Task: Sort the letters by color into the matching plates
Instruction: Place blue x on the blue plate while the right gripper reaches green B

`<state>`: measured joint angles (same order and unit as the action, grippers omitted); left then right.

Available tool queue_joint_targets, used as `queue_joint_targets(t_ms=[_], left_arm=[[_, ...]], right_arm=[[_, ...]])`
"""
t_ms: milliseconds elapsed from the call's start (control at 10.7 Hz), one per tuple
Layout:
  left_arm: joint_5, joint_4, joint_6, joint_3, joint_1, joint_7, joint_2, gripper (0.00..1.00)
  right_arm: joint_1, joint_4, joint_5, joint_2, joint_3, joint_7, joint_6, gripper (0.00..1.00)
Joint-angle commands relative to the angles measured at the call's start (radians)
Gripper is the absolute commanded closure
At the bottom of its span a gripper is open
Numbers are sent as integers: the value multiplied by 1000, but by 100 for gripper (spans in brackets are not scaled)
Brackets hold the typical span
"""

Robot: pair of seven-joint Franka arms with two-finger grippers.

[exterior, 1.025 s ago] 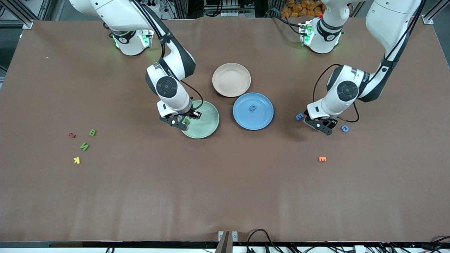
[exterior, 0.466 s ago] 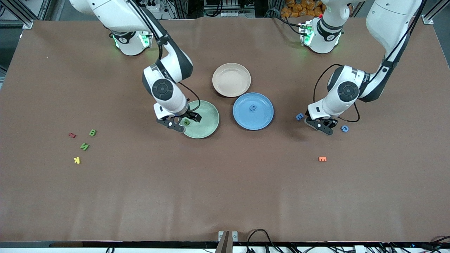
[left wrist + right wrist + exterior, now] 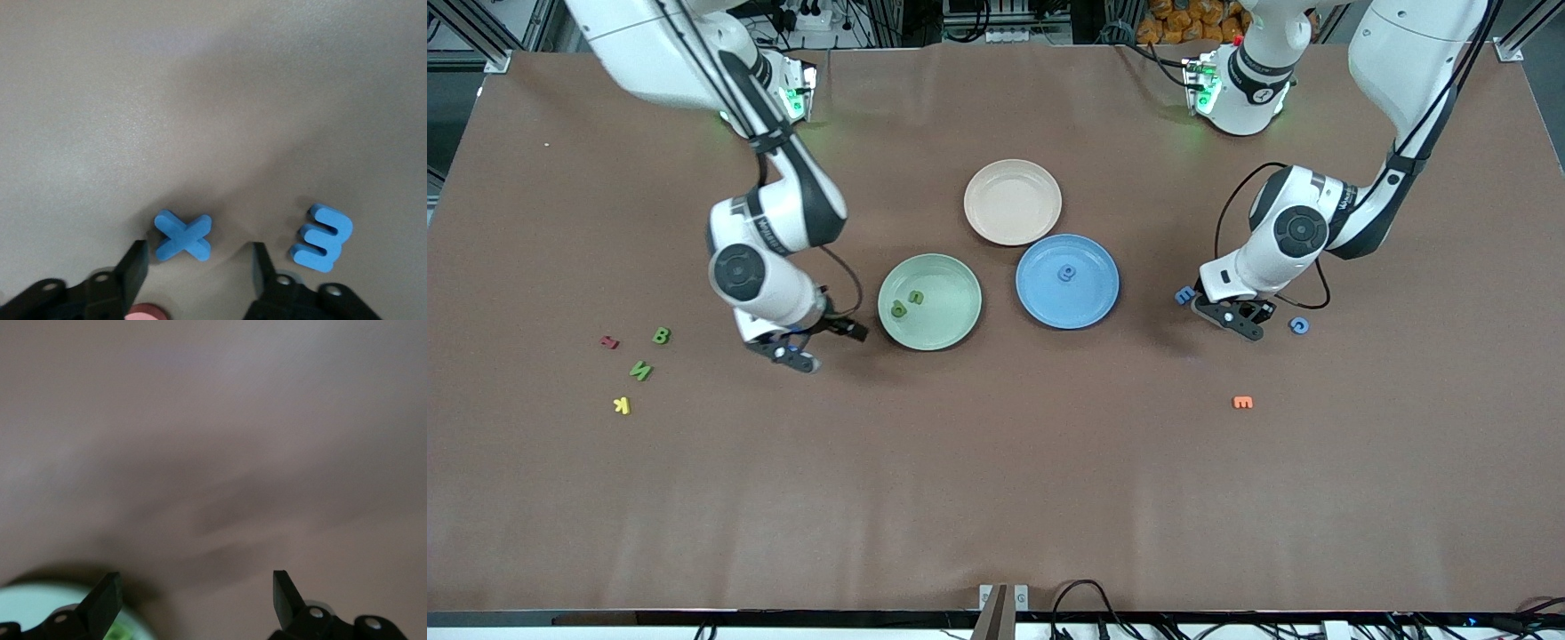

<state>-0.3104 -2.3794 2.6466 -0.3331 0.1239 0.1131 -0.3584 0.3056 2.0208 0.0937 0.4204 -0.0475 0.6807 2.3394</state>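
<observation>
**Two greens plated, left gripper over blue X**

Right gripper (image 3: 805,347) hangs over bare table just beside the green plate (image 3: 951,331), fingers spread wide, holding nothing. Two green letters (image 3: 907,304) lie in that plate. Left gripper (image 3: 199,263) sits low with fingers spread wide, the blue X (image 3: 183,237) between them, untouched; the blue E (image 3: 322,238) lies just outside one finger. One blue letter (image 3: 1065,273) is in the blue plate (image 3: 1049,311).

Two letters (image 3: 907,304) lie in one plate (image 3: 951,329) — one letter (image 3: 1065,273) in the plate beside it (image 3: 1089,307), toward the left arm's end of the desk (image 3: 996,480).
</observation>
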Motion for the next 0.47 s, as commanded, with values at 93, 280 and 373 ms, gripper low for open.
queue_joint_targets(t_ms=[93,280,373], left_arm=[[24,3,13,5,-10,-7,-4,50],[25,12,13,5,-10,-9,-13,67],[25,14,13,5,-10,-7,-16,73]], right_arm=[[-193,4,-61,-29,-14,-189,-3,0],[-273,13,-100,-28,-14,-269,20,0],[-311,22,-114,-25,-14,-297,43,0]])
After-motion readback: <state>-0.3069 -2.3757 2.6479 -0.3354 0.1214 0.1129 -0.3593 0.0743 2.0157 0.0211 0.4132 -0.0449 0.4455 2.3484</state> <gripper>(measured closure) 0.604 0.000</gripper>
